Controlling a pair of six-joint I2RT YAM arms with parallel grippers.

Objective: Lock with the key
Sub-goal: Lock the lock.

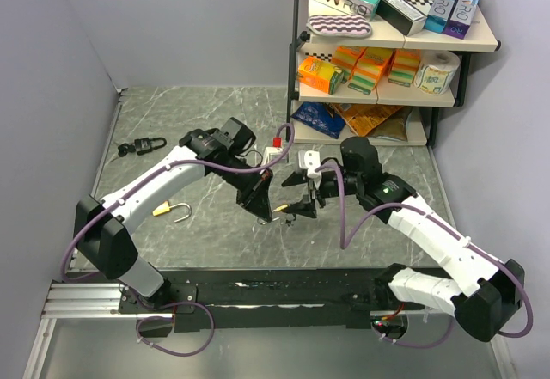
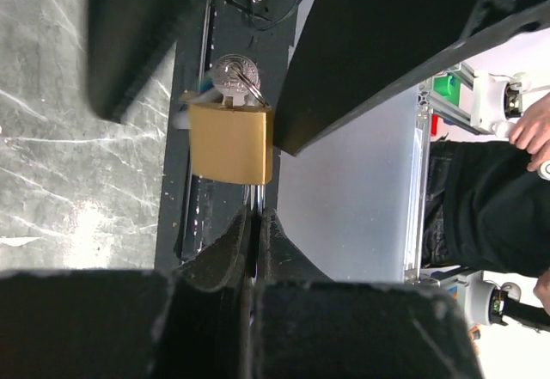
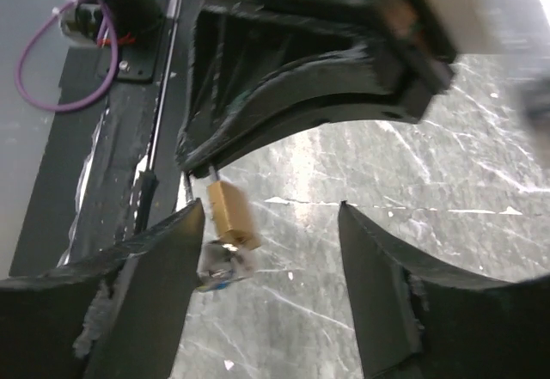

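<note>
My left gripper (image 1: 263,206) is shut on the steel shackle of a small brass padlock (image 1: 279,214) and holds it above the table. In the left wrist view the padlock (image 2: 230,143) hangs just beyond my closed fingertips (image 2: 241,229), with a silver key (image 2: 234,76) on a ring in its far end. My right gripper (image 1: 301,204) is open. In the right wrist view its fingers (image 3: 163,259) stand on both sides of the padlock (image 3: 232,213) and the blurred key (image 3: 225,263), the left finger close to the key, without gripping.
A second brass padlock with an open shackle (image 1: 174,211) lies on the table to the left. A black padlock with keys (image 1: 144,146) lies at the far left. A shelf rack (image 1: 387,52) with boxes and packets stands at the back right.
</note>
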